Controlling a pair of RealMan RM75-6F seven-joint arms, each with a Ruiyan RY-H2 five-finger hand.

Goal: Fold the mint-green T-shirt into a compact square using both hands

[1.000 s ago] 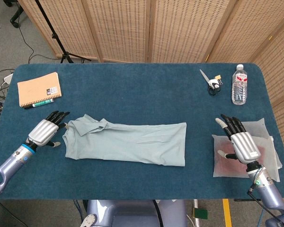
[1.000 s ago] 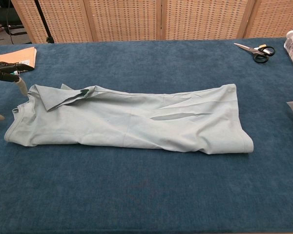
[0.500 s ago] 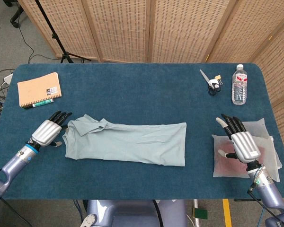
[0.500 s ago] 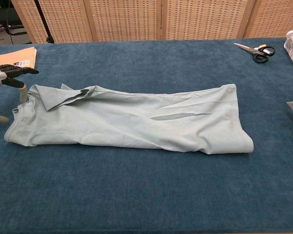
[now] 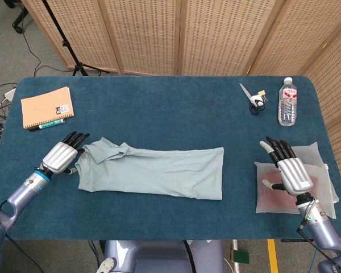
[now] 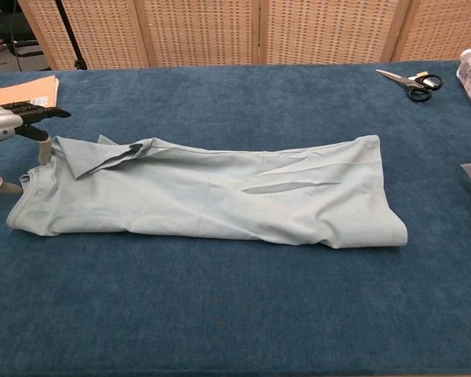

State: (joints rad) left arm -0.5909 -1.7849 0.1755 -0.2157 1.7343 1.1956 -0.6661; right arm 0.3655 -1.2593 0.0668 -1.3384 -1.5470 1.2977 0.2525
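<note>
While mint-green T-shirt (image 5: 153, 172) lies folded lengthwise, left hand (image 5: 61, 157) sits at its collar end, right hand (image 5: 288, 170) over white pouch (image 5: 324, 187); fingers spread, empty.

Nothing legible anywhere. Small printed sticker on the lower edge of the orange notebook (image 5: 46, 106), upper left of the head view, too small to read; same sticker at the far left edge of the chest view, blurred. Red-and-white label around the water bottle (image 5: 287, 102), upper right of the head view, lettering not resolvable.
</note>
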